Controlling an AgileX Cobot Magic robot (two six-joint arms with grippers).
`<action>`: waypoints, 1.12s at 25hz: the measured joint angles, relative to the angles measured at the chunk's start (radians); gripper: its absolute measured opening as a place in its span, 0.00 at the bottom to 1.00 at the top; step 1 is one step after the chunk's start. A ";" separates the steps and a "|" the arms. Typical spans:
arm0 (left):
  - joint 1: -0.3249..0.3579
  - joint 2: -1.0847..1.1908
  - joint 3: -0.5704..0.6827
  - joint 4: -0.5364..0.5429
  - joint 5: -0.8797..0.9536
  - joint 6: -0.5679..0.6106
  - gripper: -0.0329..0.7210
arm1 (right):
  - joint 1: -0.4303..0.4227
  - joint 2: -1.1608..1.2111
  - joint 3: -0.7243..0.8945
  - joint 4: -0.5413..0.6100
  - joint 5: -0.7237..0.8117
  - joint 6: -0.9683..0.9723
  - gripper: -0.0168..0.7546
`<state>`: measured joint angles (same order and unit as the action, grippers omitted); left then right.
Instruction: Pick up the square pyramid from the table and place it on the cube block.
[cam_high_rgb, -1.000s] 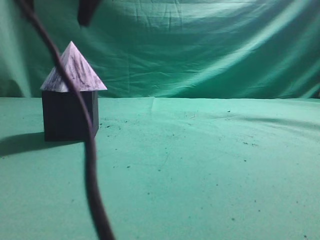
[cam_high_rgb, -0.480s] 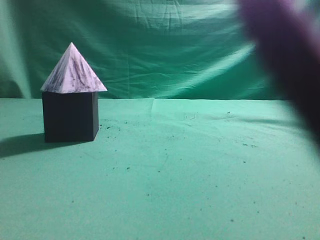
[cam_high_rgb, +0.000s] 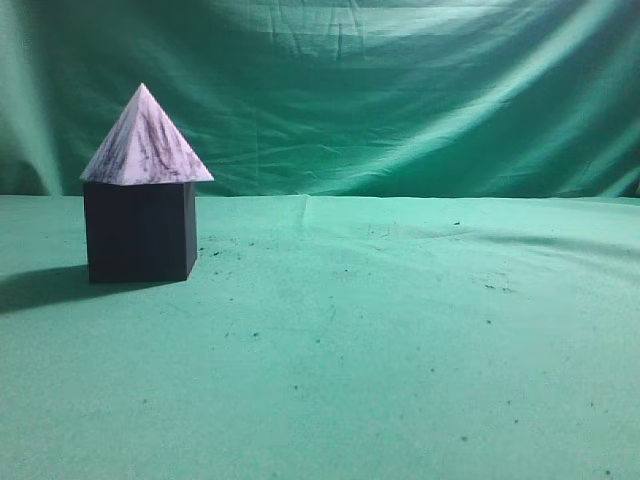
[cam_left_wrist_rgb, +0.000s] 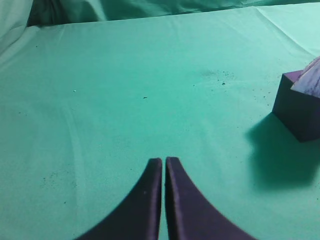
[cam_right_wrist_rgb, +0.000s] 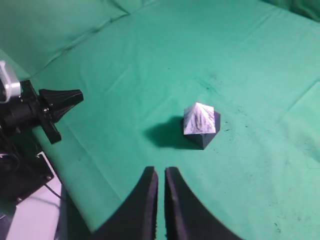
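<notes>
White marble streaked with dark purple: the square pyramid (cam_high_rgb: 146, 143) sits point-up on the cube block (cam_high_rgb: 138, 232), base twisted relative to the cube's top, over on the left of the table (cam_high_rgb: 400, 340). By my reckoning the placing step is done, and nothing is left but to keep both arms clear. My left gripper (cam_left_wrist_rgb: 163, 162) hangs over bare cloth with its fingers pressed together, nothing between them, the stack off at its right edge. My right gripper (cam_right_wrist_rgb: 161, 172) is closed and empty too, high above and well apart from the stack. The right wrist view alone shows the left arm (cam_right_wrist_rgb: 35, 112) at the table's left; the exterior view shows neither gripper, but it proves the pyramid sits level.
</notes>
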<state>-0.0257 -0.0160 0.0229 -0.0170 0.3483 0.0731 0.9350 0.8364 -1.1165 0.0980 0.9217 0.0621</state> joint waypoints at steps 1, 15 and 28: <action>0.000 0.000 0.000 0.000 0.000 0.000 0.04 | 0.000 -0.050 0.042 -0.009 -0.016 -0.002 0.02; 0.000 0.000 0.000 0.000 0.000 0.000 0.04 | 0.000 -0.419 0.378 -0.120 -0.141 -0.005 0.02; 0.000 0.000 0.000 0.000 0.000 0.000 0.04 | -0.590 -0.792 0.811 -0.151 -0.480 -0.005 0.02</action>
<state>-0.0257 -0.0160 0.0229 -0.0170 0.3483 0.0731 0.3455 0.0441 -0.3052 -0.0530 0.4413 0.0574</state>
